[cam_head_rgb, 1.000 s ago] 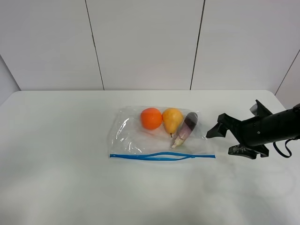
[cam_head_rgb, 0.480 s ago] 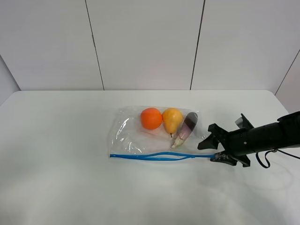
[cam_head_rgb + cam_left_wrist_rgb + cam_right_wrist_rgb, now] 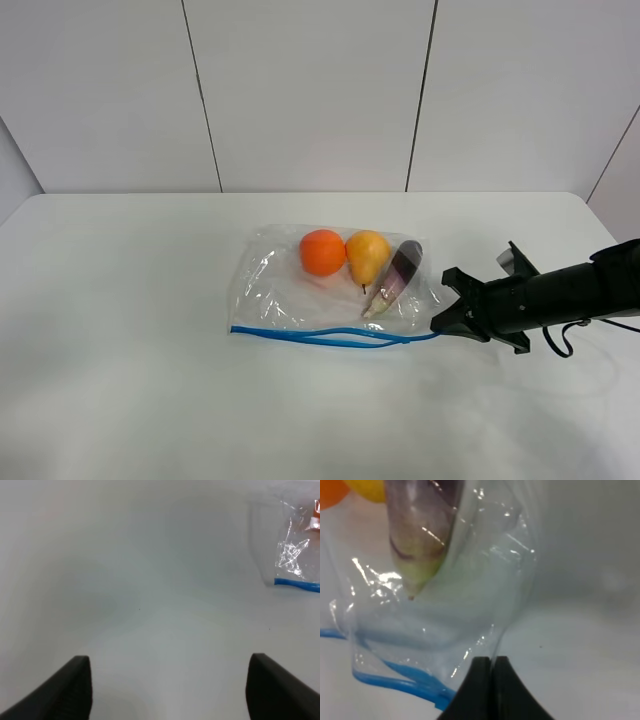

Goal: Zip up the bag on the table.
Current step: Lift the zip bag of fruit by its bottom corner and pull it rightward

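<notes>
Right gripper clamped tight on the bag's corner by the blue zip strip; we'd pull it taut toward the table's right edge.

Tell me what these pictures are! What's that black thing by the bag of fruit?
That black thing is a robot arm. The robot has two arms, each ending in two fingers for pinching. One picture looks down from a camera up high. The other two come from little cameras on the arms' wrists. On the white table lies a clear bag with a blue zip strip. Inside are an orange, a yellow pear and a purple eggplant. The right fingers are pressed shut on the bag's corner by the strip. The left fingers are spread open over the table, holding nothing.
</notes>
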Motion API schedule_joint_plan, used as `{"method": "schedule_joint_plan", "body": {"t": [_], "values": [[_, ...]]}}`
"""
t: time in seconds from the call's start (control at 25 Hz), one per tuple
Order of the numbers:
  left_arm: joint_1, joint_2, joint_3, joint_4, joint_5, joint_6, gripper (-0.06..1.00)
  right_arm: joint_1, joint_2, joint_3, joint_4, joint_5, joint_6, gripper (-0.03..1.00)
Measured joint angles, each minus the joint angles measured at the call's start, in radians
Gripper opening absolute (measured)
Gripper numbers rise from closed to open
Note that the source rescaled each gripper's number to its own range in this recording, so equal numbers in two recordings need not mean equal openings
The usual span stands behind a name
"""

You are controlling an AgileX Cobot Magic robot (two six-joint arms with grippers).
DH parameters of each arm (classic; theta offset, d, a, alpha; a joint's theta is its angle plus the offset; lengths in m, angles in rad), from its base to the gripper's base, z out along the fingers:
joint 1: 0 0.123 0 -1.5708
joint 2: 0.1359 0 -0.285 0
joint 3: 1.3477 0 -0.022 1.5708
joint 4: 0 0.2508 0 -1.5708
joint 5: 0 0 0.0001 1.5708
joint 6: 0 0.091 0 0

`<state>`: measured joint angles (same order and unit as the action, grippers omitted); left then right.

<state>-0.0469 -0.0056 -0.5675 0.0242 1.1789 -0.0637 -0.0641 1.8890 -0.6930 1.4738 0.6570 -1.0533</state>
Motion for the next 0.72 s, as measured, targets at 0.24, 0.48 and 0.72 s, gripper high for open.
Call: {"method": "schedule_joint_plan", "body": {"t": [0.24, 0.48, 0.72], "values": [[0.0, 0.0, 0.0, 0.0, 0.0, 0.0, 1.0, 0.0, 0.0, 0.0, 0.002, 0.041, -0.016, 0.0], [0.0, 0.0, 0.0, 0.0, -0.001, 0.0, 1.0, 0.0, -0.015, 0.0, 0.03, 0.106, -0.05, 0.0], [0.0, 0.0, 0.0, 0.0, -0.001, 0.0, 1.0, 0.0, -0.075, 0.001, 0.076, 0.165, -0.085, 0.0]]}}
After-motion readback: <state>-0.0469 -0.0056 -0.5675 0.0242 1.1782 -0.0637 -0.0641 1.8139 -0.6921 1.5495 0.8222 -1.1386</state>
